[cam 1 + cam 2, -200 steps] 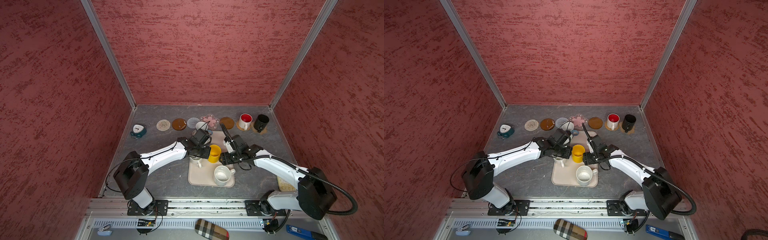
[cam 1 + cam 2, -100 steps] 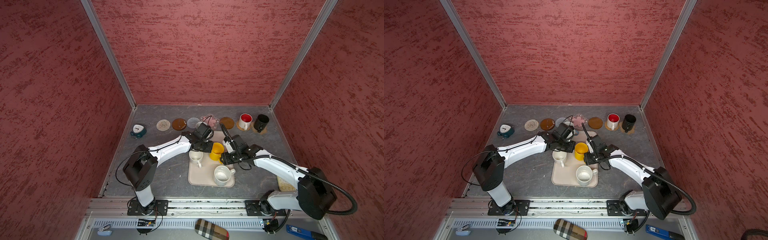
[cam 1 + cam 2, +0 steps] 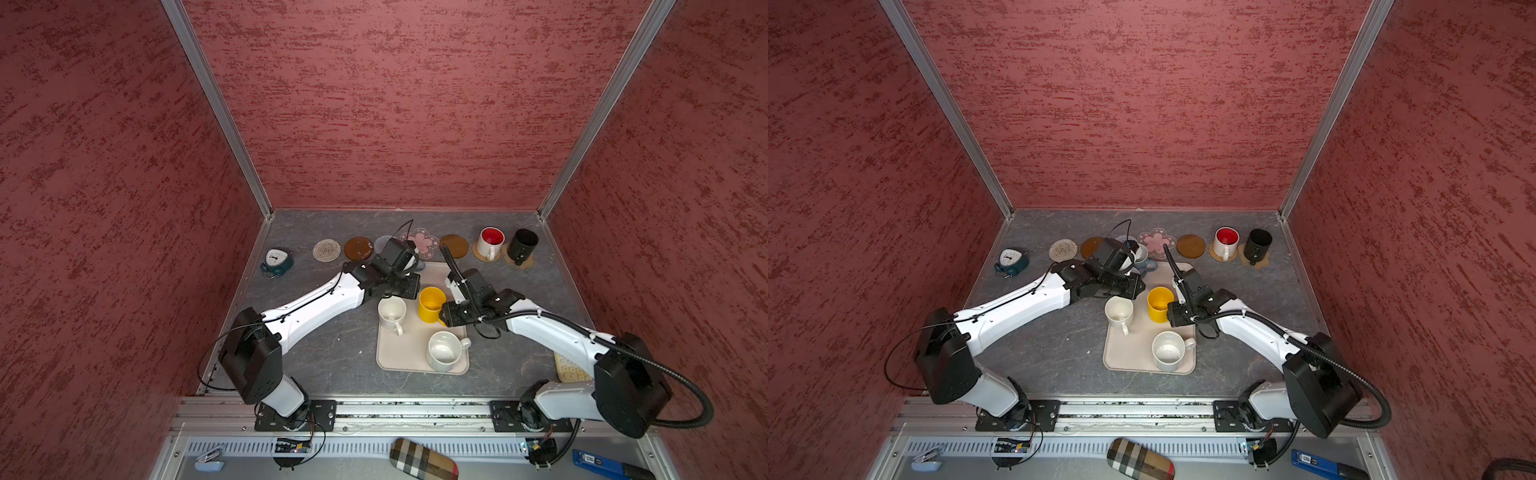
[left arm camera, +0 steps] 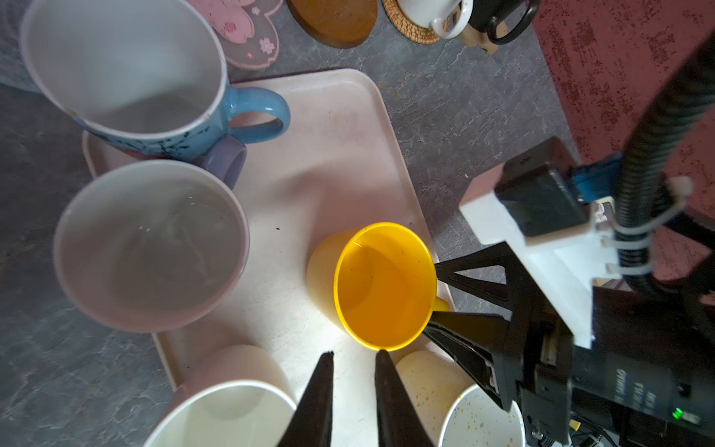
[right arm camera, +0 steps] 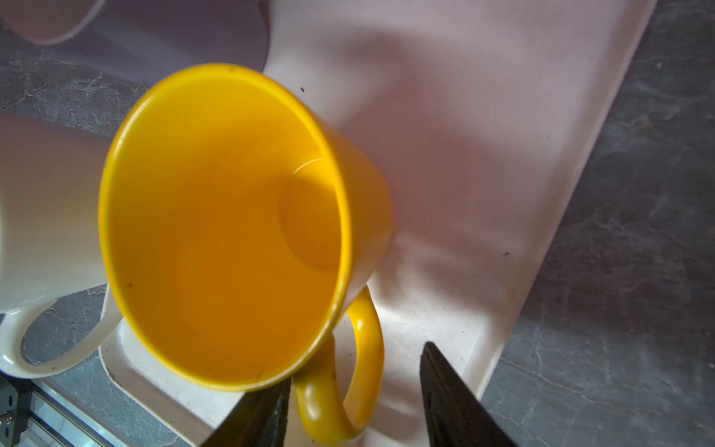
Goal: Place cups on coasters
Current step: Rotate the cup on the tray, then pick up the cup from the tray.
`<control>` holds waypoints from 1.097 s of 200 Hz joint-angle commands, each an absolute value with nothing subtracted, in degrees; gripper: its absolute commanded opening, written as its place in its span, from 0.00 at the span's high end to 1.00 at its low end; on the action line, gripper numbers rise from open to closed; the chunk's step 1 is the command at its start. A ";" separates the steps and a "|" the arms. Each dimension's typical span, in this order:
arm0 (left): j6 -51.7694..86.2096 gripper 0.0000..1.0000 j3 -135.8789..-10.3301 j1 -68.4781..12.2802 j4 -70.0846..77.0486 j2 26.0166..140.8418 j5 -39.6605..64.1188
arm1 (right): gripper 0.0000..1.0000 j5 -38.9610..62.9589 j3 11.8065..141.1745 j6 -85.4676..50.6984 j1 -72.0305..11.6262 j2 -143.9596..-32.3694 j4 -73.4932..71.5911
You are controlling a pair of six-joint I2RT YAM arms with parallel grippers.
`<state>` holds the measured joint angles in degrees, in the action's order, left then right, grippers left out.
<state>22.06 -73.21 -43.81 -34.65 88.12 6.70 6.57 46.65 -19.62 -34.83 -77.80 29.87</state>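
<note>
Clutter lay nearest, below the arms' rail: a plaid case [image 3: 424,459] and a blue tool [image 3: 598,461]. Past the rail, the beige tray [image 3: 399,361] sat on the grey table [image 3: 332,353]. A plain white mug [image 3: 442,352] stood at its near end, a second white mug [image 3: 392,313] at its left edge, and the yellow mug [image 3: 431,304] upright mid-tray.

The right gripper [image 5: 358,363] had its jaws well apart, one on either side of the yellow mug's handle, with a clear gap on the outer side, so nothing was clamped. The left gripper [image 4: 354,354] hung over the tray between the second white mug and the yellow one, its fingers parted only narrowly and holding nothing.

Farther on, a lavender mug [image 4: 151,244] stood at the tray's far left edge, with the blue-based mug [image 4: 124,73] just behind it. I could not tell whether that one sat on a coaster.

Along the back ran a clock [image 3: 276,261], a pale spiral disc [image 3: 326,250], a brown disc [image 3: 358,248], a second pale disc [image 3: 381,242] partly hidden by the left arm, the pink flower coaster [image 3: 422,243] and a second brown disc [image 3: 454,245]. Then came the red-lined mug [image 3: 490,243] on the wicker coaster [image 3: 480,257] and the black mug [image 3: 521,246] on the tan scalloped coaster [image 3: 524,262].
</note>
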 commanded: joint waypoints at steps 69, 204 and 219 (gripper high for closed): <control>21.36 0.34 -66.13 -39.24 -39.81 73.96 4.22 | 0.71 3.53 51.61 -17.15 -36.24 -81.33 31.38; 21.97 0.01 -59.68 -32.14 -45.26 62.32 3.77 | 1.00 2.69 52.91 -17.33 -36.65 -80.12 31.42; 22.23 0.01 -59.42 -32.16 -45.44 62.11 3.69 | 1.00 2.21 53.41 -17.74 -36.65 -78.96 31.85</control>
<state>22.13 -60.14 -32.45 -44.42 63.00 4.10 4.60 51.07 -17.52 -36.40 -81.82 31.35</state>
